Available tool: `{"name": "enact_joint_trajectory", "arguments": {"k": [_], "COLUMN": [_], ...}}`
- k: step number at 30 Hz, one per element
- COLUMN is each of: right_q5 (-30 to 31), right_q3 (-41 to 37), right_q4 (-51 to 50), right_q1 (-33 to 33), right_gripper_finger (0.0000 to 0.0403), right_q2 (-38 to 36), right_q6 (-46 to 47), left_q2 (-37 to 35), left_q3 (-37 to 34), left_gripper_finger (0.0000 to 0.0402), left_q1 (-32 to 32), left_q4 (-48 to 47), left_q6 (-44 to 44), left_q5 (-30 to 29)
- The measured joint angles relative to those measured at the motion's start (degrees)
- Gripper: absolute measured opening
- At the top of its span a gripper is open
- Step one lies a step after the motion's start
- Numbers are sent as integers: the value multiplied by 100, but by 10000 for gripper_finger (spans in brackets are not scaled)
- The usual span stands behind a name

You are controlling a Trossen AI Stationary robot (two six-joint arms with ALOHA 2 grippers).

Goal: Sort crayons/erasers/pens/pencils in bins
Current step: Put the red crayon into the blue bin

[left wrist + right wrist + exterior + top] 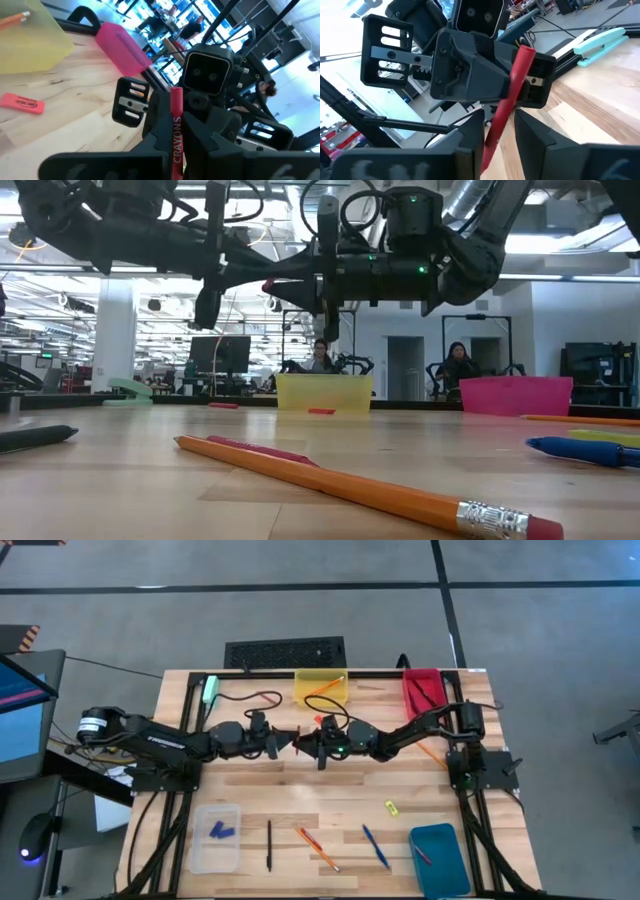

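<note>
A red crayon (176, 125) printed CRAYONS is held in the air over the middle of the table, where both grippers meet tip to tip. My left gripper (284, 743) is shut on it. My right gripper (306, 745) faces it from the right. Its open fingers stand on either side of the crayon's other end (496, 131), with a gap showing on both sides. The yellow bin (320, 690) and red bin (422, 690) sit at the far edge. The clear bin (216, 837) and teal bin (440, 860) sit at the near edge. My left gripper pinches the crayon between its two fingers at one end (177, 152). It comes in level from the table's left, with the fingers lying across the stick. The crayon is lifted clear and lies across the line between the grippers.
On the near half of the table lie a black pen (269, 845), an orange pencil beside a red crayon (318, 848), a blue pen (376, 846) and a yellow eraser (391, 807). A red-orange eraser (22, 103) lies near the yellow bin. A pale-green block (210, 690) sits far left.
</note>
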Motion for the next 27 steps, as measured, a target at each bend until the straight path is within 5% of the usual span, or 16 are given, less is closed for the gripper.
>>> {"name": "enact_joint_trajectory", "arguments": {"k": [14, 27], "right_q5": [-14, -116], "right_q3": [-4, 9], "right_q4": [-20, -26], "right_q1": [4, 4], "right_gripper_finger": [27, 27], "right_q2": [-7, -11], "right_q6": [24, -130], "left_q2": [27, -362], "left_q3": [-11, -11], "left_gripper_finger": [24, 142], "left_q1": [9, 258], "left_q4": [75, -220], "left_q6": [387, 1372], "left_q5": [318, 1245]}}
